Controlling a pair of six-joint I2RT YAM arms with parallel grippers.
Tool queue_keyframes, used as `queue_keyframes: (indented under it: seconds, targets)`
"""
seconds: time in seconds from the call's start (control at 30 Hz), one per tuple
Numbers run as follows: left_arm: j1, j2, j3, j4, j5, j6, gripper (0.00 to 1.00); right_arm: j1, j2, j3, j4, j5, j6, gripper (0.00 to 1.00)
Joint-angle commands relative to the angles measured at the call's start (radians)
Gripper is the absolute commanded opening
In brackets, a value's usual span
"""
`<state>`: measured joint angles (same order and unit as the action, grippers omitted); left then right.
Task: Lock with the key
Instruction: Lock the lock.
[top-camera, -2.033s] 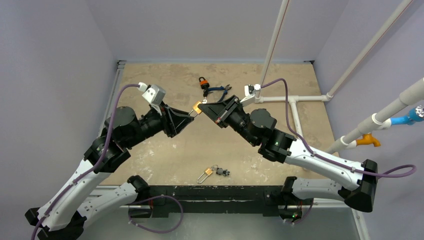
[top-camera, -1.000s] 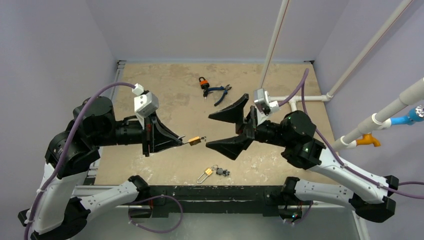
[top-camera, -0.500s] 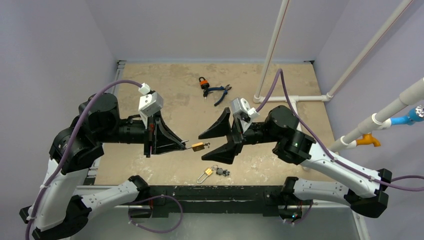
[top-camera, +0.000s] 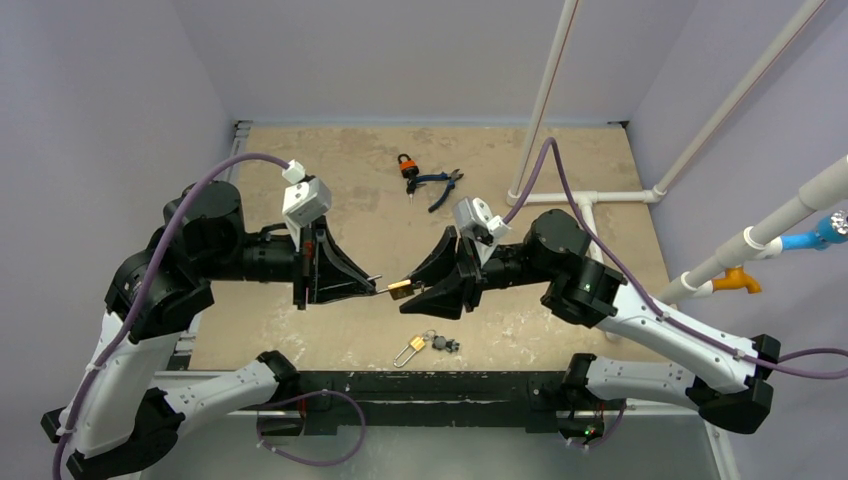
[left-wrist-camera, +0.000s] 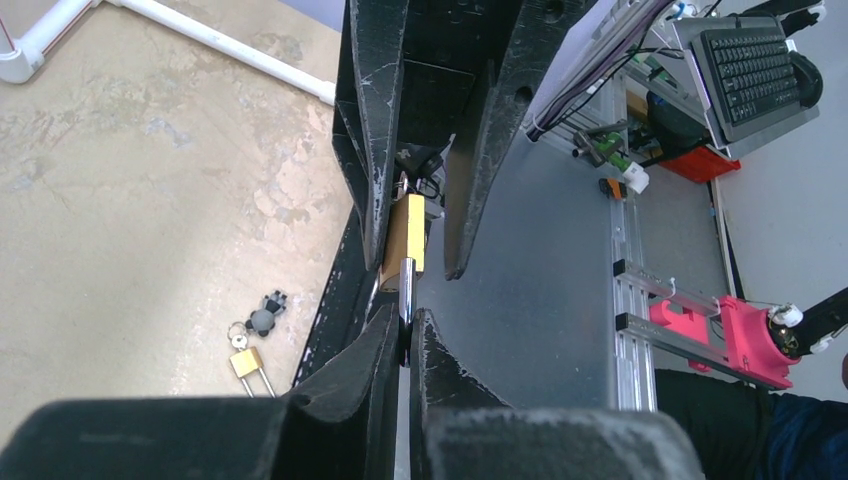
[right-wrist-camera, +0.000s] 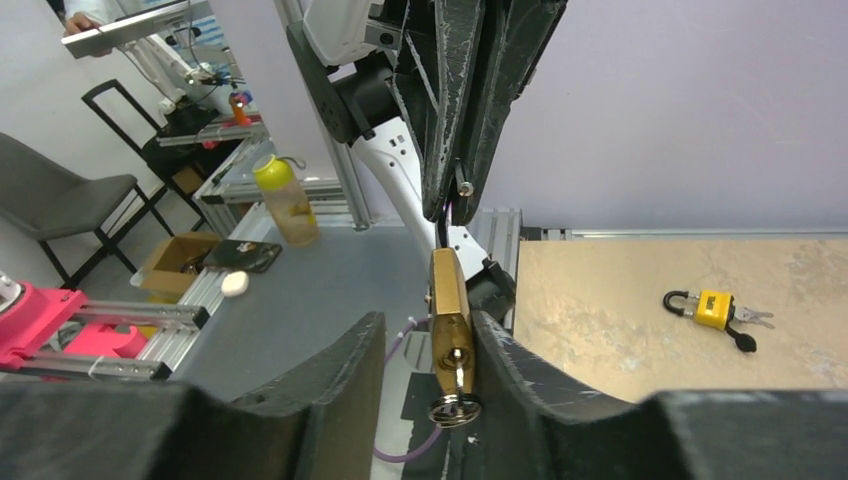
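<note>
Left jaws: I pinch padlock (left-wrist-camera: 405, 235) by shackle | right jaws: narrow, flanking its brass body, seemingly unclamped | key (right-wrist-camera: 455, 408) in keyhole.

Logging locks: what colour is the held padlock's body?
Brass gold padlock; the right wrist view shows it best.

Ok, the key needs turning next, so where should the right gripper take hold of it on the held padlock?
Probably grip the key by its round head, sticking out of the padlock end facing the right gripper. Come in along the lock's length, opposite the left gripper holding the shackle end, jaws across the head.
</note>
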<state>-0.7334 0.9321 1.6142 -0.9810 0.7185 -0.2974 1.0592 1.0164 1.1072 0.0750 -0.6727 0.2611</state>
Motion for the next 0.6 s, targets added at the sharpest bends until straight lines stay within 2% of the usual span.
queue_keyframes:
  seconds: [0.0, 0.13, 0.37, 0.5, 0.57]
  targets:
    - [0.001, 0.001, 0.006, 0.071, 0.012, -0.021, 0.00, 0.002, -0.011, 0.039, 0.022, 0.010, 0.002, 0.33]
    - [0.001, 0.007, -0.002, 0.059, 0.002, -0.016, 0.00, 0.001, -0.018, 0.036, 0.032, 0.031, 0.015, 0.24]
    - [0.001, 0.011, -0.017, 0.066, -0.001, -0.016, 0.00, 0.003, 0.000, 0.033, 0.038, 0.022, 0.046, 0.19]
    - [0.001, 0.013, -0.016, 0.065, -0.021, -0.011, 0.00, 0.004, 0.013, 0.032, 0.037, 0.032, 0.066, 0.00]
    - [0.002, 0.014, -0.010, 0.054, -0.076, 0.003, 0.02, 0.004, 0.015, 0.030, 0.030, 0.055, 0.081, 0.00]
